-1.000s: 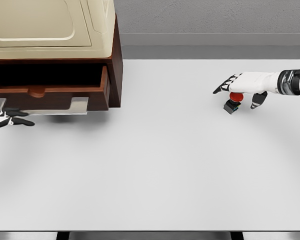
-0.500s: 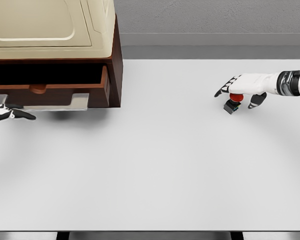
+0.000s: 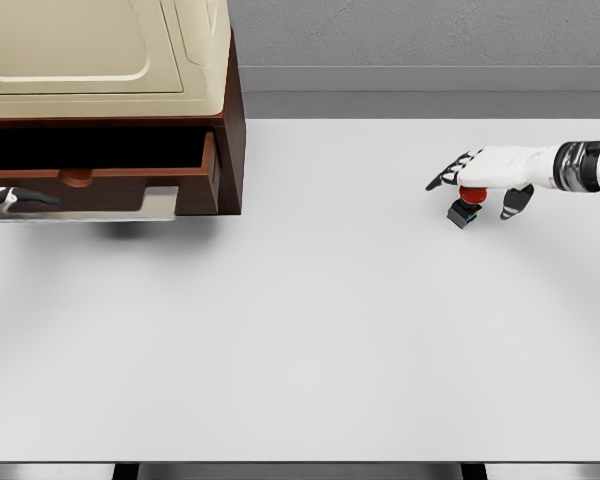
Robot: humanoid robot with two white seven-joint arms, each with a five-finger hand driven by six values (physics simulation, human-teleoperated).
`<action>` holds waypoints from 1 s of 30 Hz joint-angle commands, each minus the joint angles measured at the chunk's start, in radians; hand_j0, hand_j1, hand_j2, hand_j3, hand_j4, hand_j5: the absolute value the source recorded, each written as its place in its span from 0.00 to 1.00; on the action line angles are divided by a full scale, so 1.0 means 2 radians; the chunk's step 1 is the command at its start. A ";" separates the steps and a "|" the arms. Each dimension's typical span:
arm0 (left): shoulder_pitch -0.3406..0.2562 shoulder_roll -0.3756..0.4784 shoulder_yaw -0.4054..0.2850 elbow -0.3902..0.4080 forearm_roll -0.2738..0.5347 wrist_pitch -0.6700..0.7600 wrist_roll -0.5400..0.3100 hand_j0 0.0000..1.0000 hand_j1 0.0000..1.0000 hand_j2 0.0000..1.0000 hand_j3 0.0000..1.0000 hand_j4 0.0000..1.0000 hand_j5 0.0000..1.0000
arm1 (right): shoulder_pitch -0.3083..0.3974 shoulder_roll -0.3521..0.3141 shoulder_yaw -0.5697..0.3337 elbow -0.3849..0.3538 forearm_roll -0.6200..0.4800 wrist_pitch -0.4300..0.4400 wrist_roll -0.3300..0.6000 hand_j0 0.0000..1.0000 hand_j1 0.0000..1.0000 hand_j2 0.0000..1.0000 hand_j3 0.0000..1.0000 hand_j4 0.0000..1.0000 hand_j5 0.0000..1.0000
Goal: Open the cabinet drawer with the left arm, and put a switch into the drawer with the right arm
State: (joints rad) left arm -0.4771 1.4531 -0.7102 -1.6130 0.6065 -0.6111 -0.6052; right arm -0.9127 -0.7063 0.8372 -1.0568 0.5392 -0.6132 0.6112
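A brown cabinet (image 3: pixel 232 120) with a cream top stands at the back left. Its drawer (image 3: pixel 130 185) is pulled out, dark inside, with a rounded handle (image 3: pixel 76 180) on the front. My left hand (image 3: pixel 15 198) shows only at the left edge, fingers stretched rightward in front of the drawer's lower edge, holding nothing. The switch (image 3: pixel 465 208), a black base with a red button, sits tilted on the white table (image 3: pixel 310 320) at the far right. My right hand (image 3: pixel 480 180) hovers directly over it, fingers pointing left and thumb hanging down beside it, palm just above the red button.
A pale grey panel (image 3: pixel 130 205) shows beneath the drawer front. The table's far edge meets a grey wall (image 3: pixel 420 40) behind. The right forearm (image 3: pixel 580 165) enters from the right edge.
My left hand has risen from below the drawer to the level of its lower front edge. The right hand and switch have barely shifted.
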 commanded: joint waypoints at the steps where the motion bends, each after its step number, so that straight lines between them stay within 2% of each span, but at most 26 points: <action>1: 0.000 -0.018 0.003 -0.006 0.001 0.007 -0.003 1.00 1.00 1.00 1.00 1.00 1.00 | -0.001 0.000 -0.001 -0.001 -0.002 0.001 0.000 1.00 1.00 1.00 1.00 1.00 1.00; 15: 0.001 -0.031 0.007 -0.001 -0.003 0.048 -0.003 1.00 1.00 1.00 1.00 1.00 1.00 | 0.000 -0.001 0.000 -0.001 -0.002 0.001 0.000 1.00 1.00 1.00 1.00 1.00 1.00; 23: 0.000 -0.038 0.007 0.015 -0.007 0.056 -0.003 1.00 1.00 1.00 1.00 1.00 1.00 | -0.001 -0.001 0.000 -0.001 -0.002 0.001 0.000 1.00 1.00 1.00 1.00 1.00 1.00; 30: -0.002 -0.038 0.007 0.011 -0.009 0.057 -0.003 1.00 1.00 1.00 1.00 1.00 1.00 | 0.000 -0.001 0.000 -0.002 -0.002 0.001 0.000 1.00 1.00 1.00 1.00 1.00 1.00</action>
State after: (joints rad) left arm -0.4801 1.3765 -0.6975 -1.5893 0.5824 -0.4985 -0.6111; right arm -0.9127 -0.7079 0.8390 -1.0596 0.5392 -0.6132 0.6112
